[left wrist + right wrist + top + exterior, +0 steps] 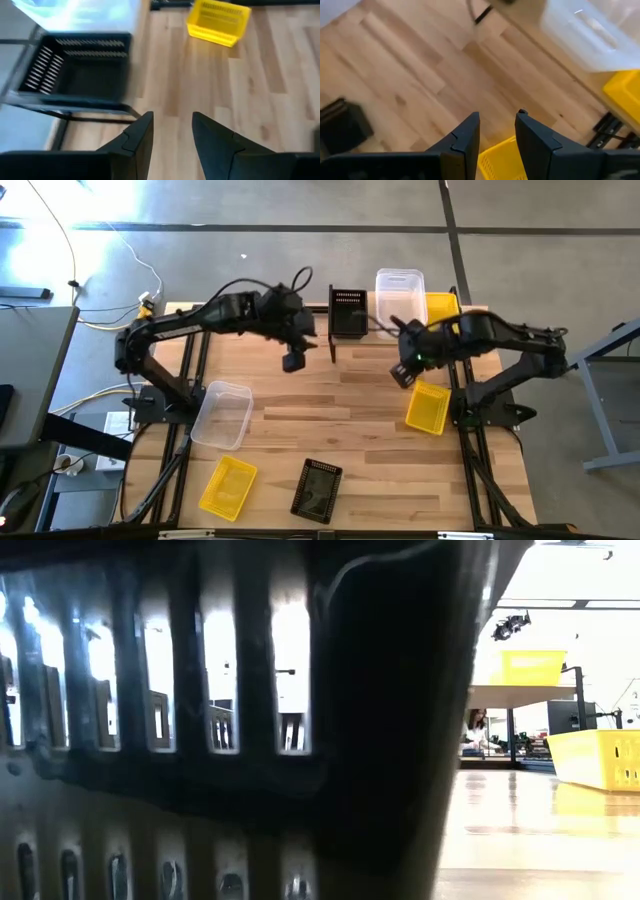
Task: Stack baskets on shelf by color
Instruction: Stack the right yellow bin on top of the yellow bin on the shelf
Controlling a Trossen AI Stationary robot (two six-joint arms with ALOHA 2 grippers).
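Observation:
The shelf (505, 696) stands at the table's far edge and carries a black basket (348, 313), a clear tub (400, 290) and a yellow basket (441, 308) side by side. On the table lie a clear tub (222, 415), a yellow basket (228, 486), a black basket (317, 490) and another yellow basket (428, 407). My left gripper (293, 360) hangs open above the table, just near of the black basket on the shelf (75, 67). My right gripper (404, 373) is open above the far end of the right yellow basket (500, 162). Nothing is between either pair of fingers.
The black basket near the front edge (200, 740) fills most of the low view. Bare wood lies in the table's middle between the two arms. Cables run over the floor beyond the far left corner.

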